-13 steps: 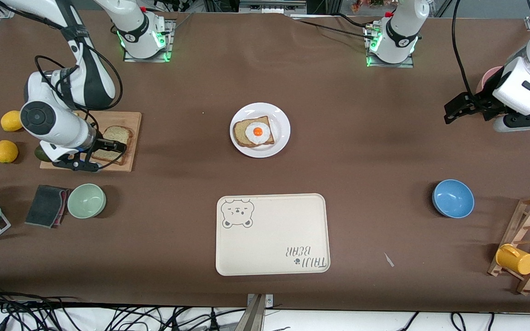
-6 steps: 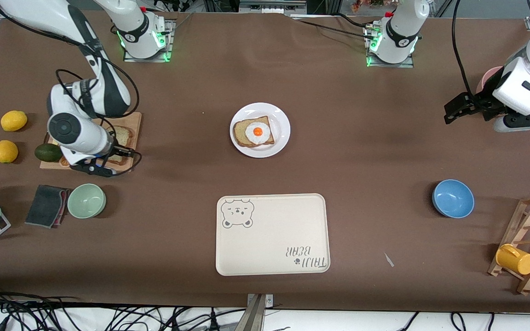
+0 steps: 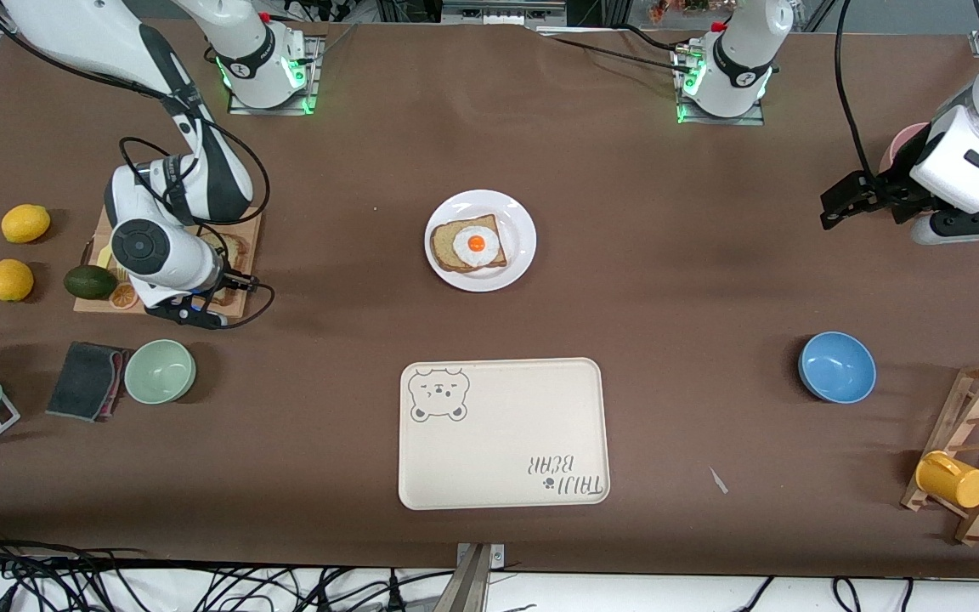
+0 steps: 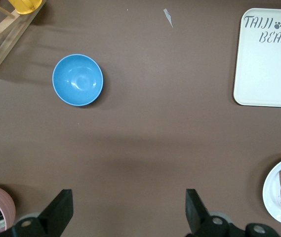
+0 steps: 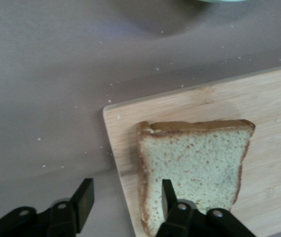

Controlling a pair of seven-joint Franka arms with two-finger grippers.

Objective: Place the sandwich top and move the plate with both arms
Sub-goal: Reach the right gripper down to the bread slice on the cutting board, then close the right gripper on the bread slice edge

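The sandwich top [image 5: 194, 168], a plain speckled slice, lies flat on a wooden cutting board [image 5: 180, 106] at the right arm's end of the table. In the front view only part of it [image 3: 235, 248] shows beside the arm. My right gripper [image 5: 125, 197] is open low over the board's edge; one finger is over the slice and the other over the table beside the board. It also shows in the front view [image 3: 219, 299]. The white plate [image 3: 517, 214] holds a bread slice with a fried egg [image 3: 471, 245] at mid-table. My left gripper [image 3: 851, 200] waits open and empty.
A cream bear tray [image 3: 502, 433] lies nearer the camera than the plate. A blue bowl [image 3: 836, 365], a pink bowl [image 3: 902, 144] and a rack with a yellow mug [image 3: 952, 478] are at the left arm's end. A green bowl [image 3: 160, 371], lemons [image 3: 25, 223], an avocado [image 3: 89, 281] and a dark cloth [image 3: 86, 380] surround the board.
My right arm has swung along the board toward the table's middle, uncovering the avocado, and its gripper now straddles the slice's edge. The left arm has not moved.
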